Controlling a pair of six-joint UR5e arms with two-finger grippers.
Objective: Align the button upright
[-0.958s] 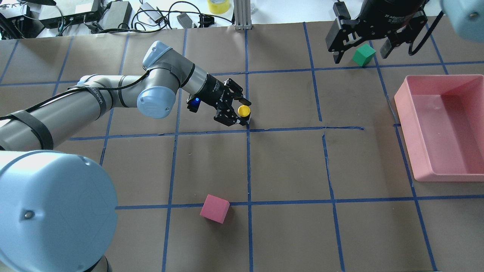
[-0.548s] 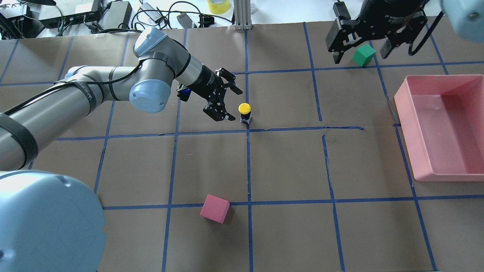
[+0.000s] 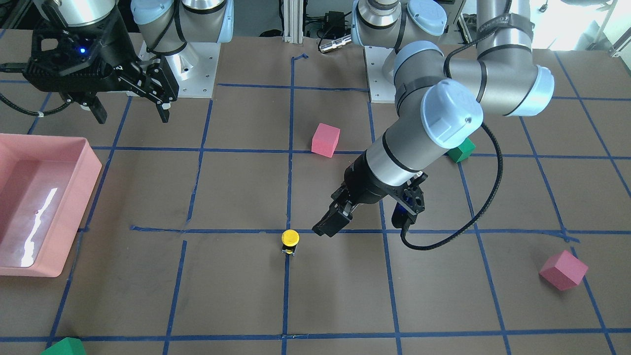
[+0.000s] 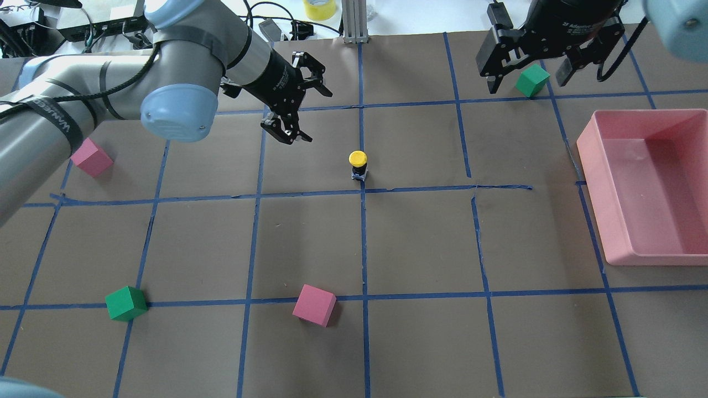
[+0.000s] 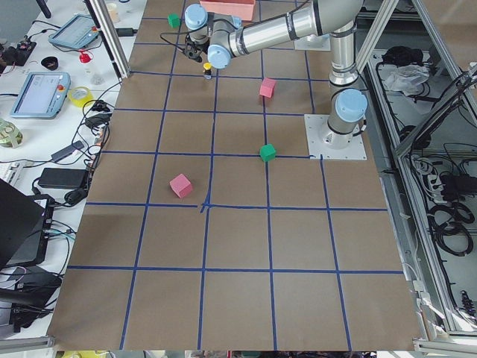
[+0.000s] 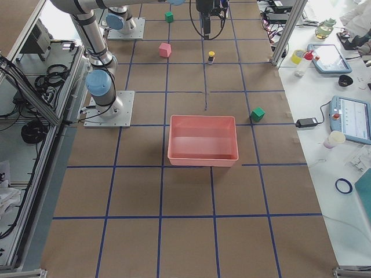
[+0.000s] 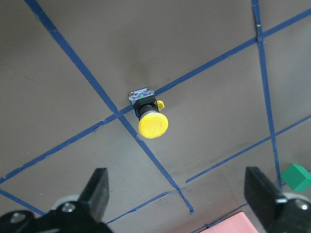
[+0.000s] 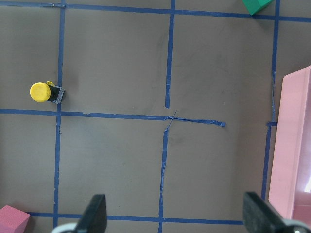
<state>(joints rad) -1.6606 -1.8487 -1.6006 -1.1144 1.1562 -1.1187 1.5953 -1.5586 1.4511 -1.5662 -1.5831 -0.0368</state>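
the button (image 4: 358,164) stands upright on a crossing of the blue tape lines (image 4: 420,189) near the middle of the brown table (image 4: 420,243), with its yellow cap on top and its silvery base on the tape. it stands alone, touching nothing else. a near pink cube (image 4: 313,305) sits well toward the robot from it, a left pink cube (image 4: 91,157) and a near green cube (image 4: 126,303) lie far off on the robot's left, and a pink tray (image 4: 608,182) rests at the right edge. the left gripper (image 4: 319,117) hangs above the table, off to the button's left and slightly beyond it, and is clearly apart from it. its jaws are spread wide and hold nothing, and its wrist view looks down on the button between the two fingers (image 7: 97,191). the right gripper (image 4: 528,83) hangs high at the far right with its jaws also spread wide and empty. in the overhead view a far green cube (image 4: 532,80) shows between its fingers, but the right wrist view has that cube at the frame's top edge, so the cube is not gripped.
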